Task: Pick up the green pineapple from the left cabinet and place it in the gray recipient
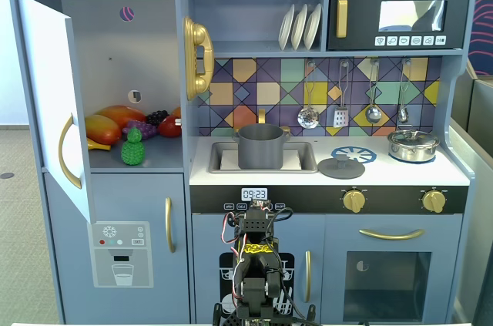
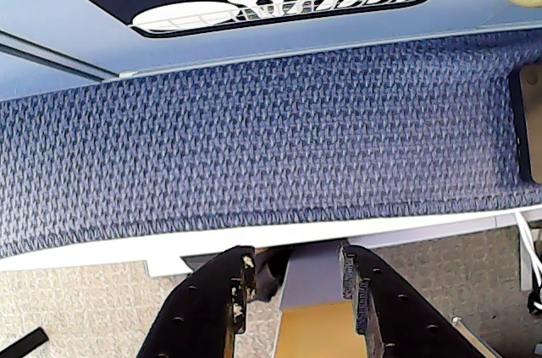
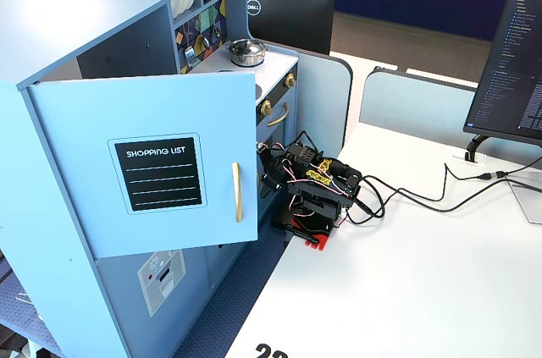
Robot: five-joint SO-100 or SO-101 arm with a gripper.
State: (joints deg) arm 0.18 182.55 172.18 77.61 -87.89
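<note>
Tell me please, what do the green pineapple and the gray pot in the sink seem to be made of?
The green pineapple looks like molded plastic: uniform bright color, bumpy body with a slight sheen. The gray pot looks like matte metal or painted plastic; its smooth, dull wall shows only soft reflections, so the pictures leave this open.

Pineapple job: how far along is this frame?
Done: only the cabinet door is open. The pineapple sits on the cabinet shelf beside the other toy fruit. In hand: nothing; the gripper is open and empty, pointing down at the blue mat, with the arm folded low in front of the kitchen. Left: reach, grasp, carry and drop it into the gray pot in the sink.
</note>
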